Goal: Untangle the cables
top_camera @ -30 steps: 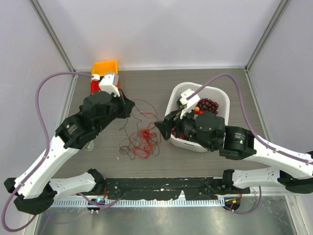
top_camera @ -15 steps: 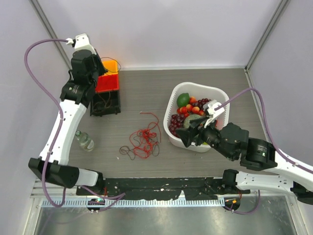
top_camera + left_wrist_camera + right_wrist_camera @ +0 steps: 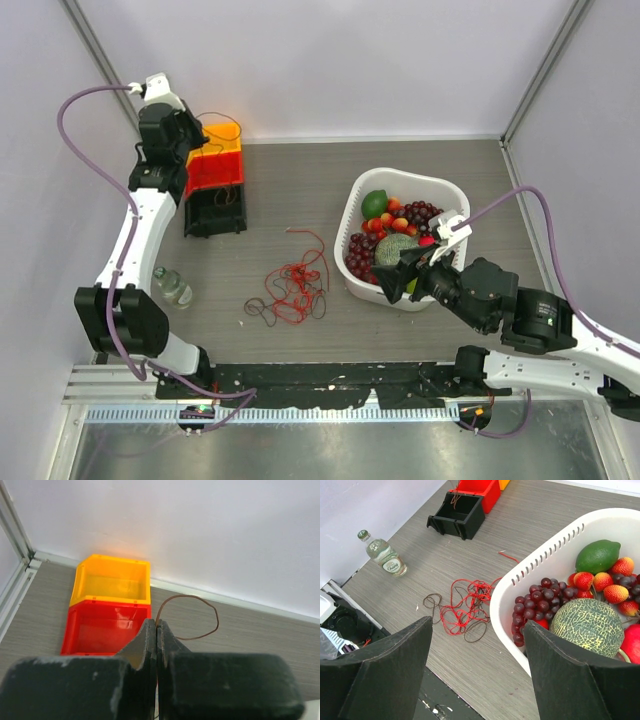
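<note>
Left gripper (image 3: 190, 150), jaws pressed together, hangs raised at the far left corner of the table (image 3: 300, 180) in the overhead view. It sits beside an orange bin (image 3: 222, 132), a red bin (image 3: 212, 172) and a black bin (image 3: 215, 210) lined up one behind another. The cables (image 3: 290, 290), a loose red tangle, lie on the table near its front edge, just left of the white basket (image 3: 440, 181) and well apart from that gripper. The right gripper (image 3: 398, 272) is spread wide above the basket's near rim, holding nothing. A bottle (image 3: 172, 288) lies at the left.

From the left wrist, the fingers (image 3: 147, 640) meet tip to tip, pinching a thin brown strand (image 3: 217, 621) that curls into a loop on the right. The orange bin (image 3: 112, 580) and red bin (image 3: 105, 627) lie below.

From the right wrist, the fingers (image 3: 380, 675) stand far apart and empty. Between them the cables (image 3: 462, 607) rest on the table, a darker loop at their left edge. The basket (image 3: 540, 560) at right holds a lime (image 3: 598, 556), grapes (image 3: 535, 602) and a melon (image 3: 587, 625).
</note>
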Robot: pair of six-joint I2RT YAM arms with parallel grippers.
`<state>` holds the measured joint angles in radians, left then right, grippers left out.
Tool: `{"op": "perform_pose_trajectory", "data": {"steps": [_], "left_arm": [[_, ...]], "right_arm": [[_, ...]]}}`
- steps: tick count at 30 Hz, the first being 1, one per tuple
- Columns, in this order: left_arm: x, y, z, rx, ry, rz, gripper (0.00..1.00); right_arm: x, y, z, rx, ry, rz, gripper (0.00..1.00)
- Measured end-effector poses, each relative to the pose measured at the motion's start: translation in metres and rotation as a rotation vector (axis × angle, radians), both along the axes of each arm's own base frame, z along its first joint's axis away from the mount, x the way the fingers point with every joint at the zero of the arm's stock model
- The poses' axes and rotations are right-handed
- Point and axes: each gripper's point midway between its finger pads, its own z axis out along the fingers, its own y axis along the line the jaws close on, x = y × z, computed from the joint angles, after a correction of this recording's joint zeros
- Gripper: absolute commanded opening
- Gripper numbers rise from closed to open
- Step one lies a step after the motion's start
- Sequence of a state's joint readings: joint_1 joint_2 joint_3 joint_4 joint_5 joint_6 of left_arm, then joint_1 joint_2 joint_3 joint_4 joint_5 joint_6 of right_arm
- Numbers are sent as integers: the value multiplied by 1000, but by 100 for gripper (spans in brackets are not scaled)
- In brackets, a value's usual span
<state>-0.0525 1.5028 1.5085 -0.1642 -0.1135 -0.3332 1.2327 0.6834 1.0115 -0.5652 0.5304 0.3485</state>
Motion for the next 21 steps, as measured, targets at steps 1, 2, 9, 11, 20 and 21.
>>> {"op": "perform_pose_trajectory", "data": {"steps": [1, 2, 9, 11, 20, 21], "left_arm": [[2, 2, -5, -2, 1, -3, 0], [2, 2, -12, -3, 9, -3, 0], [-8, 9, -89, -32, 152, 40, 0], [-13, 10, -102, -45, 192, 59, 0], [-12, 38, -125, -86, 312, 271, 0], [-9, 39, -130, -84, 335, 285, 0]], "right_arm": [[0, -1, -1, 1, 1, -3, 78], [0, -3, -1, 5, 1, -6, 78], [0, -8, -6, 17, 9, -26, 78], [0, -8, -8, 13, 11, -26, 78], [0, -6, -13, 12, 27, -29, 78], [0, -6, -13, 14, 29, -30, 78]]}}
